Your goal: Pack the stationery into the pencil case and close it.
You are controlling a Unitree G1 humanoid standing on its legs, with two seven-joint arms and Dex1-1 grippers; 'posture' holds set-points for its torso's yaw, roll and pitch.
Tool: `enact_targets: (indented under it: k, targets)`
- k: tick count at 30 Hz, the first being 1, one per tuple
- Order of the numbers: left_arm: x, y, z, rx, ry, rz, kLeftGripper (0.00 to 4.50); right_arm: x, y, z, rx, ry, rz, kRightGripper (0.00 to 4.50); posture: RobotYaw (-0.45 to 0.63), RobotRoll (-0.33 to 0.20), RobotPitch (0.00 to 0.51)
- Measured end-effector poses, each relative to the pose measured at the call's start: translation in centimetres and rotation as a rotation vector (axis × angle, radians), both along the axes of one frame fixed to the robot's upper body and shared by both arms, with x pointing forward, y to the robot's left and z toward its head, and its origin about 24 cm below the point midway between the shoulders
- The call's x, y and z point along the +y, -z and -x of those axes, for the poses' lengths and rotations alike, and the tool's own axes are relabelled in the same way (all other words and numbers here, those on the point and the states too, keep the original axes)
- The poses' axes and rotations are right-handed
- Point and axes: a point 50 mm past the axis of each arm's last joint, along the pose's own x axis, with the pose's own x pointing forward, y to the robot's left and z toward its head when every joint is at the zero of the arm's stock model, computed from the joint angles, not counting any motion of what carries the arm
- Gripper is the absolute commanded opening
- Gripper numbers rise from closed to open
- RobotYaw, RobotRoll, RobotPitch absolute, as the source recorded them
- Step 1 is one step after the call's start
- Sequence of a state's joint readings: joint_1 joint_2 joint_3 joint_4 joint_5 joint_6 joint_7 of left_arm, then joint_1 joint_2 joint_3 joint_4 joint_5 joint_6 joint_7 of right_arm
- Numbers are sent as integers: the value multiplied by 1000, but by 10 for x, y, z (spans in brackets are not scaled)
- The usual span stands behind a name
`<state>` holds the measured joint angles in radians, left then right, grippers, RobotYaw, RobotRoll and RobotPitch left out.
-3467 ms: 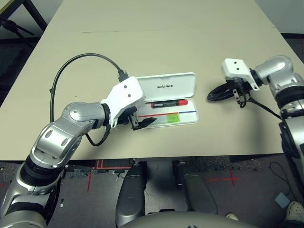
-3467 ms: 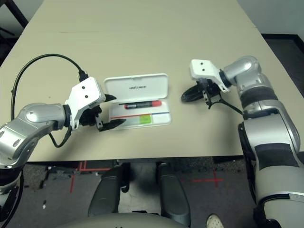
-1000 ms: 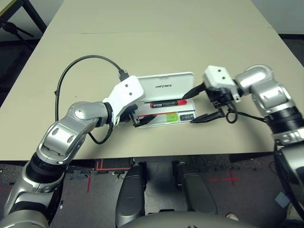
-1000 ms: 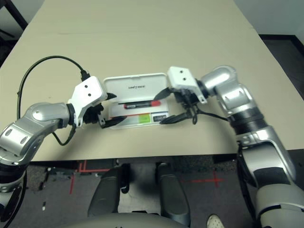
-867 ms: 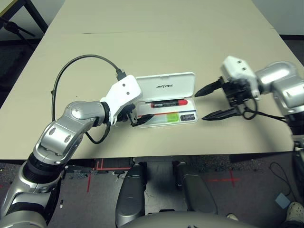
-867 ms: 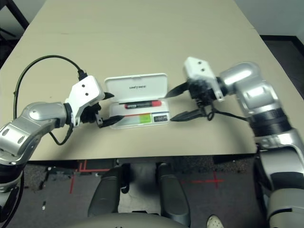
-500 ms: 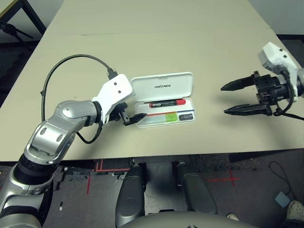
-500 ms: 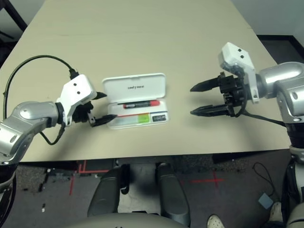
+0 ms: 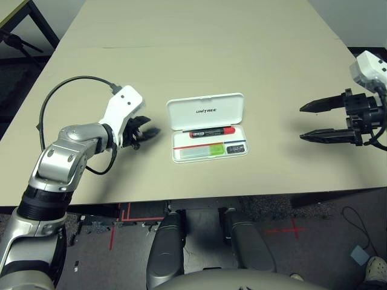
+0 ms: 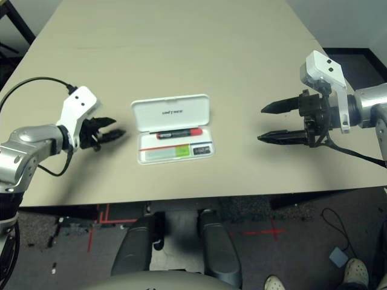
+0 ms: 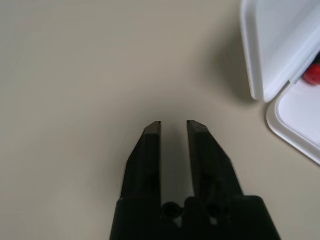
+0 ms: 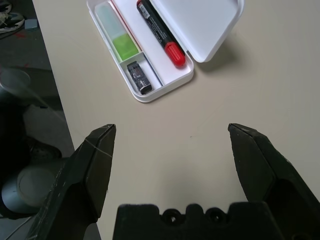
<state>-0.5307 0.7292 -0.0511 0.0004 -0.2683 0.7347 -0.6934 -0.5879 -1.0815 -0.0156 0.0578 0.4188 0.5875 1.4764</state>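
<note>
Lying open at centre frame on the tan table [image 9: 199, 66], the pencil case [image 9: 207, 127] holds a red marker [image 9: 211, 131], a green-capped highlighter [image 9: 202, 151] and a small dark-sleeved eraser [image 9: 232, 148]. At left, the left gripper [image 9: 149, 131] hovers empty, fingers nearly together. At far right, the right gripper [image 9: 305, 122] stands spread wide, empty.
</note>
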Motion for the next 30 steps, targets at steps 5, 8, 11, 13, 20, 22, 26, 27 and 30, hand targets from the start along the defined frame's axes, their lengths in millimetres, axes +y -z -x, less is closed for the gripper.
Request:
enact_targets:
  k: [5, 8, 11, 13, 20, 22, 26, 27, 30]
  targets:
    - [-3, 2, -17, -16, -10, 38, 62, 1, 1, 1, -1, -1, -1, 4500, -54, 0, 180]
    - [-14, 6, -28, -15, 6, 84, 62, 3, 1, 1, -3, -5, -1, 4500, -61, 0, 178]
    - [-26, 10, -33, -11, 37, 99, 62, 3, 1, 1, -4, -3, -1, 4500, -64, 0, 177]
    - [-31, 13, -35, -3, 56, 102, 62, 3, 1, 1, -5, -3, -1, 4500, -67, 0, 177]
    - [-43, 14, -35, 3, 113, 135, 62, 4, 1, 1, -8, -2, 2, 4500, -67, 0, 178]
    - [-44, 13, -35, 6, 117, 137, 62, 4, 1, 1, -8, -3, 2, 4500, -62, 0, 178]
    - [-48, 10, -33, 1, 142, 139, 62, 5, 3, 0, -6, -7, -1, 4500, -60, 0, 178]
    - [-50, 8, -32, -3, 154, 140, 62, 6, 3, 0, -5, -8, -2, 4500, -57, 0, 178]
    - [-55, 7, -28, -2, 184, 137, 62, 6, 3, 0, -5, -9, -2, 4500, -56, 0, 179]
